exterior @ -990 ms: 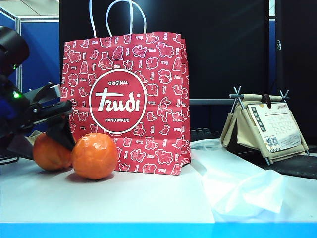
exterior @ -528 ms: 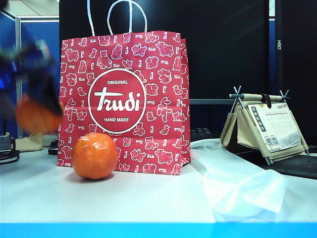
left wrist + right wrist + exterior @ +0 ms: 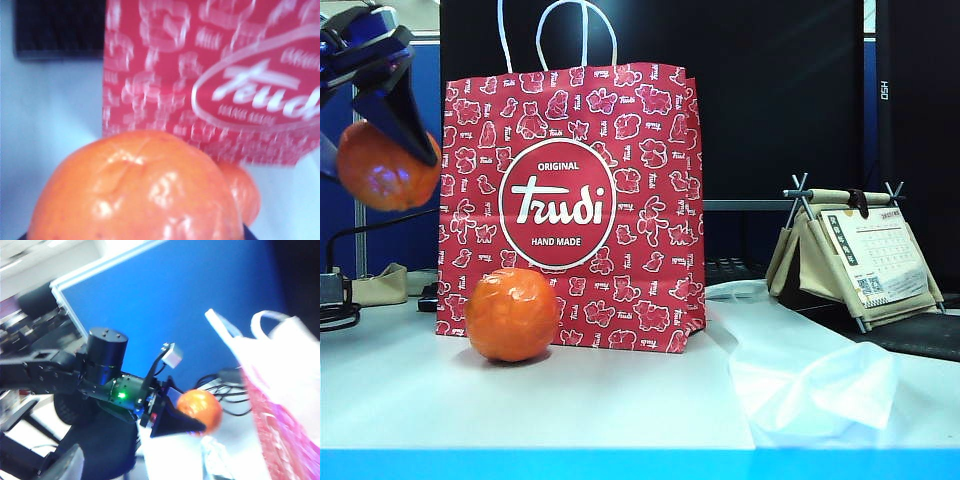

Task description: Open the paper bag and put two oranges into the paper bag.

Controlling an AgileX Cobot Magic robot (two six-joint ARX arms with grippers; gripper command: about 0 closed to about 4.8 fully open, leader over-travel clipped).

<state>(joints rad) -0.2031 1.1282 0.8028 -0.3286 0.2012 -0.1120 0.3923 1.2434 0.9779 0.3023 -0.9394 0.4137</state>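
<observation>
The left pincer (image 3: 382, 150) clamps one orange (image 3: 386, 166) in the air beside the bag (image 3: 570, 208); it should clear the rim before releasing. Right pincer: unseen. The second orange (image 3: 512, 313) sits on the counter (image 3: 570, 400).

An office: blue partition panels (image 3: 395, 150) and a desk calendar (image 3: 865, 255)

Glossy, faceted skin on both oranges (image 3: 511, 314) — matt red paper bag (image 3: 570, 205) with white cord handles; thin translucent plastic sheet (image 3: 810, 385).
</observation>
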